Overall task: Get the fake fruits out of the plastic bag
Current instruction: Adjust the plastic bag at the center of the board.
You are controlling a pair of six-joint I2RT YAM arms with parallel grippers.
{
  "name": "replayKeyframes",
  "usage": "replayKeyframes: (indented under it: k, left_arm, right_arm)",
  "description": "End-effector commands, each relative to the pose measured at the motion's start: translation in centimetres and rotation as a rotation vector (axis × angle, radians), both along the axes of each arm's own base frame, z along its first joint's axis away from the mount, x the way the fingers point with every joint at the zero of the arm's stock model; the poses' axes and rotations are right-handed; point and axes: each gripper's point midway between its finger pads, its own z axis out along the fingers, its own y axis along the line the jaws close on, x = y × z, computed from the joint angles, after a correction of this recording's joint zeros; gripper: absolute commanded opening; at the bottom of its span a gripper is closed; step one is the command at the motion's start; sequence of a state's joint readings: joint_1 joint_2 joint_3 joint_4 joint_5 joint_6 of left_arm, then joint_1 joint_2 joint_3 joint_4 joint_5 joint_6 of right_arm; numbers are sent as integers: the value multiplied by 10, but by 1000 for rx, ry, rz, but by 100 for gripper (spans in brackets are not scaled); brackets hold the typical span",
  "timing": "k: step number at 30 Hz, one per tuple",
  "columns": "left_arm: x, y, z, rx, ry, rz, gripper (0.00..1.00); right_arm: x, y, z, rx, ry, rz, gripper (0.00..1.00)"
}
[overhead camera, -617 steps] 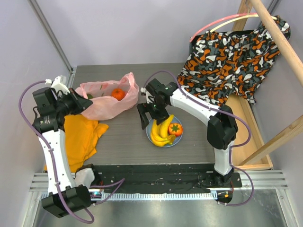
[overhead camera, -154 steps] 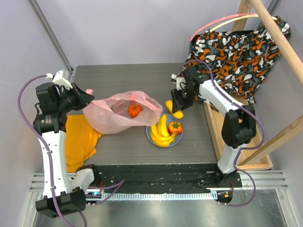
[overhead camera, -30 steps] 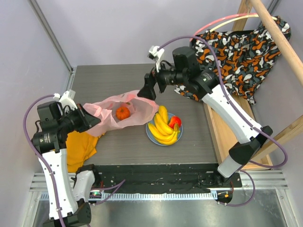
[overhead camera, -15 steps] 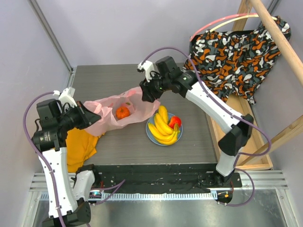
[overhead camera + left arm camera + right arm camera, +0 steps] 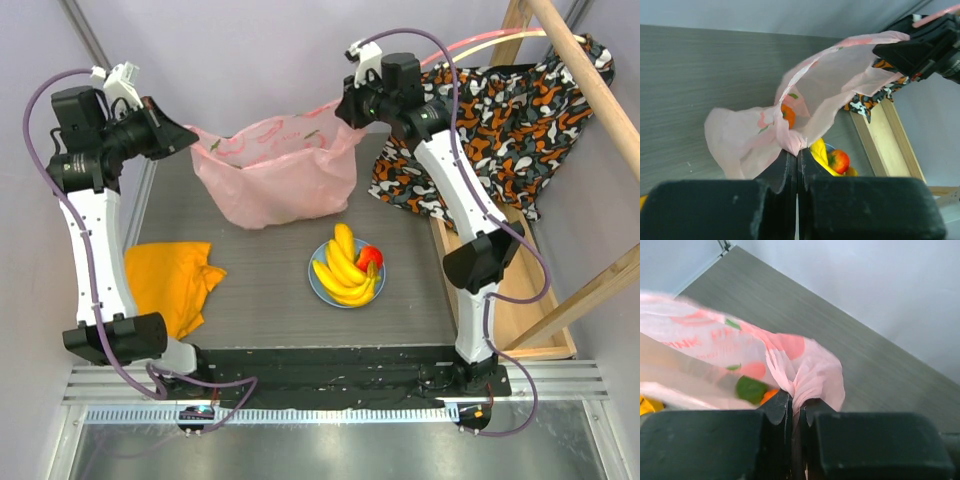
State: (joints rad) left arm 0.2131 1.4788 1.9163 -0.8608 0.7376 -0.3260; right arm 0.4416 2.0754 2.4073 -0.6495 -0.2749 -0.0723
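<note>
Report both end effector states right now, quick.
Left end effector: closed, pinching one rim of the pink plastic bag.
Right end effector: closed, pinching the bag's opposite rim.

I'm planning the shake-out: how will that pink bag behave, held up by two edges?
Probably floppy: the plastic bag sags like a crinkled curtain between the left pincer and right pincer. Likely light, since two small pinches of thin film carry it. The orange fruit inside may roll to the lowest fold.

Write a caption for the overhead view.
Left gripper and right gripper stretch the plastic bag between them; banana bunch lies on the plate.
</note>
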Motion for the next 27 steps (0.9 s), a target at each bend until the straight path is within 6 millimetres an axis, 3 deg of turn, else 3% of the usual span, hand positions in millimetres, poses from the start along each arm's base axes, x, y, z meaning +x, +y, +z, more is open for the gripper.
replayKeyframes:
  k: [1,2,3,4,5,6,7,8,9,11,13,16,17,18,19,20,23,24,26,27]
  left_arm:
    - [-28,-27,29,27,-114,-126,0]
    - [-42,-33,29,32,-120,-142,0]
    - [-47,-38,-2,18,-38,-159,0]
    - [-57,-46,-14,13,-5,-185,0]
    - [-77,-51,-21,14,2,-194,0]
    - [-85,-54,-54,0,92,-197,0]
    - [-97,-57,-71,-5,140,-197,0]
    - [-107,-59,-84,-3,171,-201,0]
    - [-126,-60,-107,-8,221,-193,0]
    - [-143,-61,-127,-24,278,-180,0]
    - [-163,-63,-141,-38,308,-167,0]
    - [-176,-64,-144,-50,307,-163,0]
    - [-177,-63,-143,-39,302,-159,0]
    - [-177,-62,-143,-31,300,-159,0]
    - [-176,-62,-140,-27,291,-158,0]
    - [-175,-63,-137,-32,283,-167,0]
    - [-169,-66,-125,-55,255,-173,0]
    - [-166,-66,-121,-57,242,-173,0]
    - [-160,-65,-114,-68,234,-164,0]
    - [-158,-66,-111,-72,221,-167,0]
  right_arm:
    - [-43,-1,41,51,-51,48,10]
    - [-51,-4,7,15,39,55,10]
    - [-69,-10,11,19,50,68,10]
    - [-79,-15,-4,-1,97,70,9]
    - [-91,-19,-44,-41,194,71,10]
    - [-109,-27,-42,-40,201,75,10]
    - [-119,-31,-59,-61,244,79,11]
    - [-135,-38,-93,-101,322,84,14]
    - [-143,-43,-103,-116,344,85,18]
    - [-159,-52,-117,-136,385,79,35]
    - [-163,-54,-107,-135,358,84,53]
    - [-160,-52,-81,-144,262,101,72]
    - [-159,-47,-59,-136,199,114,89]
    - [-160,-42,-47,-134,158,130,99]
    - [-161,-35,-24,-131,79,163,100]
    - [-178,-18,-9,-122,29,241,100]
    - [-214,11,19,-128,-125,398,100]
    - [-236,28,21,-130,-150,483,98]
    - [-259,42,7,-169,-161,588,90]
    - [-274,52,-5,-194,-150,637,80]
